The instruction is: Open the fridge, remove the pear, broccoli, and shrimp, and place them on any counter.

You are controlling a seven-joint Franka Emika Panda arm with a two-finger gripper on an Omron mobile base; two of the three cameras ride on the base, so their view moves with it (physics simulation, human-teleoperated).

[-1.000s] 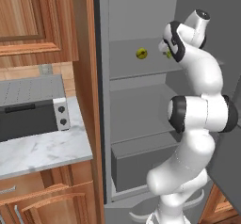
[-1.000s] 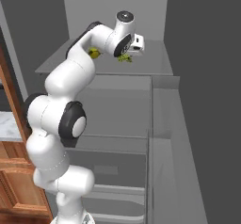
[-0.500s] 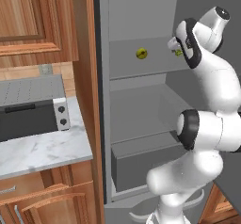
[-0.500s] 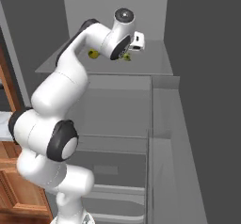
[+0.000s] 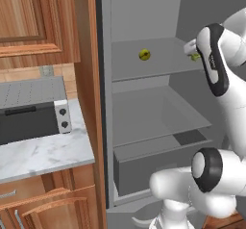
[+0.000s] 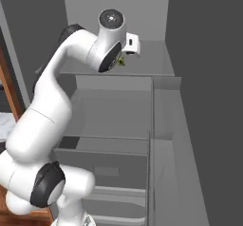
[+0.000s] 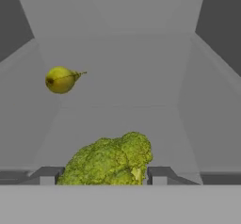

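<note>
So far only the fridge (image 5: 144, 103) stood open — gripper (image 7: 103, 176) clamped on the broccoli (image 7: 110, 159) at the upper shelf, pear (image 7: 60, 79) behind it; nothing yet on the counter (image 5: 43, 153)

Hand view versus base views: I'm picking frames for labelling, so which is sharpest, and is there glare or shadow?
Hand view: broccoli and pear crisp, flat even light, no glare. Left base view: soft and blocky, pear a small blob. Right base view: fridge interior evenly grey, faint shading.
</note>
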